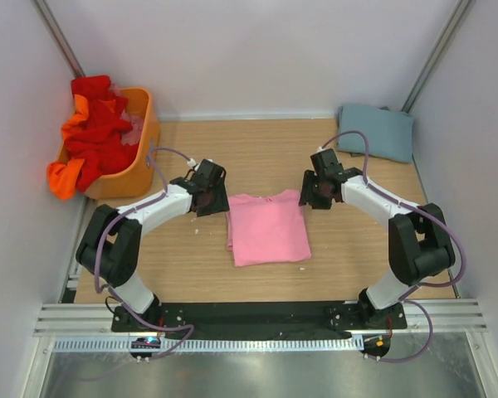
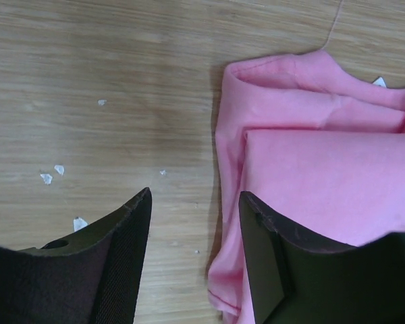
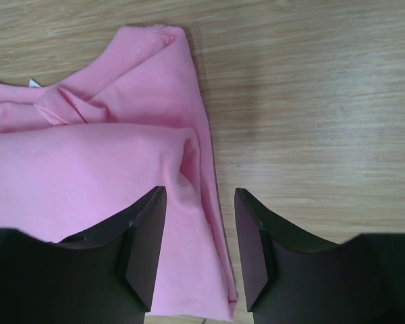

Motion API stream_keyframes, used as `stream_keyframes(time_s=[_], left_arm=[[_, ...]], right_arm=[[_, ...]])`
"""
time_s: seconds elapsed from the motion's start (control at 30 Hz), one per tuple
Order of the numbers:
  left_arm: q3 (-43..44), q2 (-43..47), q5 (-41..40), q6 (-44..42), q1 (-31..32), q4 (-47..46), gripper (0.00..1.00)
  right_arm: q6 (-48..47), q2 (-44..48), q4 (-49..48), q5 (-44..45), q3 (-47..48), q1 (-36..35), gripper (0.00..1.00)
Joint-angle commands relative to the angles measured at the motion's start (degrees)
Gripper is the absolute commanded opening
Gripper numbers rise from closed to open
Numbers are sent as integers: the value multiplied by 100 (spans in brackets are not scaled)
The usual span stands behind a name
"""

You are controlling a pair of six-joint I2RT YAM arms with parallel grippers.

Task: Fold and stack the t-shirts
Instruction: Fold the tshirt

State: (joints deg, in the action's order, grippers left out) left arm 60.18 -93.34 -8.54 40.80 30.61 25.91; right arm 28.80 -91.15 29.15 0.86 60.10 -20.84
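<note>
Pale wooden counter [image 1: 191,265] carries folded light pink cloth t-shirt [image 1: 267,228] at centre of frame. Risk: fold reopening. Both claws sit low at shirt's upper corners, so a sideways drag or snagged finger would likely pull loose side layers apart.

Left black claw [image 2: 195,192] open, empty, one finger over left fold. Right black claw [image 3: 200,189] open, empty, straddling right fold.

Shirt: rough rectangle, flat, layered, side edges puckered. Small white label [image 2: 379,82] shows at neck.

Folded pink t-shirt [image 2: 324,169] on wooden table [image 2: 88,67], end effector [image 2: 196,199] jaws apart above its edge, white specks [image 2: 50,177] nearby
</note>
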Motion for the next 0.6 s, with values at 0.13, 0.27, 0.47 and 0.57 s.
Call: stream_keyframes(time_s=[0.13, 0.27, 0.47, 0.57], left_arm=[[284, -386, 370, -72, -99, -754, 54], [266, -501, 414, -10, -99, -912, 51], [240, -606, 528, 51, -99, -1027, 45], [240, -668, 589, 86, -99, -1071, 43]], right_arm=[[-199, -236, -602, -385, 187, 62, 51], [-190, -403, -761, -517, 169, 71, 50], [-138, -596, -981, -728, 204, 80, 41], [-137, -667, -1016, -772, 248, 80, 36]])
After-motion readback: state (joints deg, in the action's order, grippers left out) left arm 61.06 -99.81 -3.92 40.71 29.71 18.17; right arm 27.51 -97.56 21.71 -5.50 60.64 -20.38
